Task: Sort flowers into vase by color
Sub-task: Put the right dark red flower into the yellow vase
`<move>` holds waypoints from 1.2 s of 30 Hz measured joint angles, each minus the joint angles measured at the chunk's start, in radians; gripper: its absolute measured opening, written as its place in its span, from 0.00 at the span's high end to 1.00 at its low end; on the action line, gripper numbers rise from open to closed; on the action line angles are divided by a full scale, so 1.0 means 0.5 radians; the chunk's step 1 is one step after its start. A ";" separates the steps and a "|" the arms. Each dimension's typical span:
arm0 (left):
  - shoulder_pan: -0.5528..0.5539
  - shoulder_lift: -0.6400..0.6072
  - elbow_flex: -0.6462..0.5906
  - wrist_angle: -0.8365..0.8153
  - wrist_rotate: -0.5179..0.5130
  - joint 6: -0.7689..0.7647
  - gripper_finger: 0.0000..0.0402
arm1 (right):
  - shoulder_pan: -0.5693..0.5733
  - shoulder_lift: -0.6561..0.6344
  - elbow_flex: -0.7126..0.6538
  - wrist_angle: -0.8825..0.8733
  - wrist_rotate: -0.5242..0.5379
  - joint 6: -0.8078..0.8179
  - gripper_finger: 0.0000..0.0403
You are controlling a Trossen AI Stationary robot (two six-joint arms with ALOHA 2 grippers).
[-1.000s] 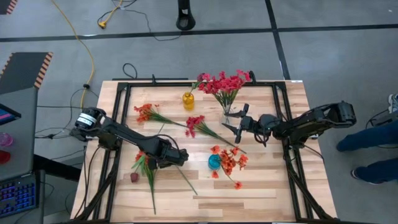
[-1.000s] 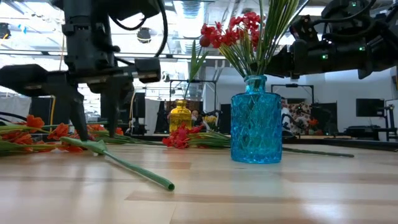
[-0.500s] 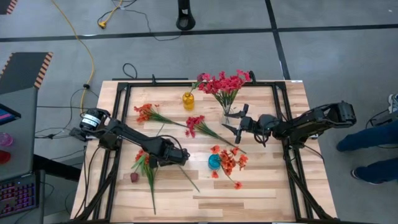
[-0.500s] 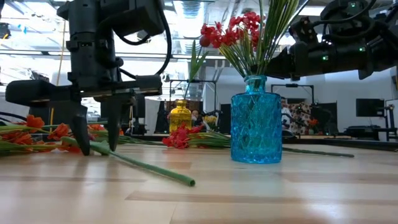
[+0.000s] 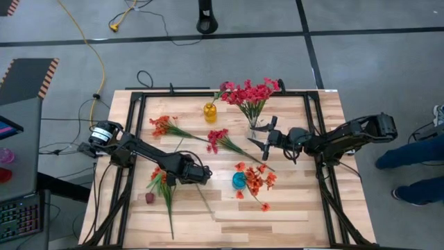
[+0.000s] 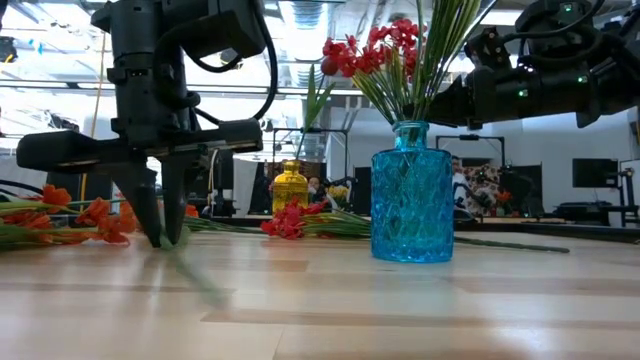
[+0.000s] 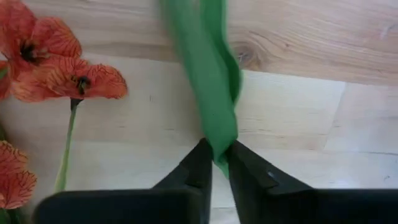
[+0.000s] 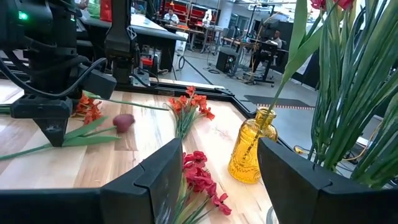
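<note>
I'm working in what looks like a robotics lab or workshop: the wooden table (image 5: 277, 215) stands on a bare grey concrete floor (image 5: 361, 62) marked with black lines, a yellow cable (image 5: 94, 52) trailing behind it. Beyond the table I see benches, monitors (image 6: 595, 172) and more equipment under ceiling lights.

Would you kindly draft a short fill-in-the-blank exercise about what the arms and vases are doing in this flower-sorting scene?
1. The left gripper is shut on a green ____.
2. The vase nearest the low camera is ____ in color.
3. The yellow vase stands ____ on the table.
4. The right gripper hovers beside the clear vase with its fingers ____.

Missing words: stem; blue; upright; open
</note>
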 joint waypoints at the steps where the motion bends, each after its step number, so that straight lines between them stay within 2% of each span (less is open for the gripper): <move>1: 0.000 0.000 0.000 0.000 0.000 0.008 0.95 | 0.000 0.000 0.000 0.000 0.000 0.000 0.42; 3: 0.000 0.000 0.000 0.000 -0.002 0.033 0.98 | 0.000 0.000 0.000 0.000 0.000 0.000 0.42; 8: 0.003 -0.001 0.000 0.001 0.044 0.147 0.99 | 0.000 0.000 0.000 0.001 0.000 0.001 0.42; 12: 0.020 -0.020 0.000 0.001 0.092 0.309 0.99 | 0.000 0.000 0.000 0.000 0.000 0.001 0.42; 15: 0.029 -0.082 0.000 0.016 0.042 0.461 1.00 | 0.000 0.000 0.000 0.000 0.000 0.001 0.42; 27: 0.120 -0.594 0.001 0.049 -0.650 1.196 1.00 | 0.000 0.000 0.000 -0.004 0.000 0.002 0.42; 32: 0.216 -0.808 0.001 0.078 -1.018 1.598 1.00 | 0.000 0.000 0.001 -0.003 0.000 0.002 0.42; 36: 0.335 -0.921 0.000 0.190 -1.207 1.985 1.00 | -0.002 0.000 0.001 -0.003 0.001 0.002 0.42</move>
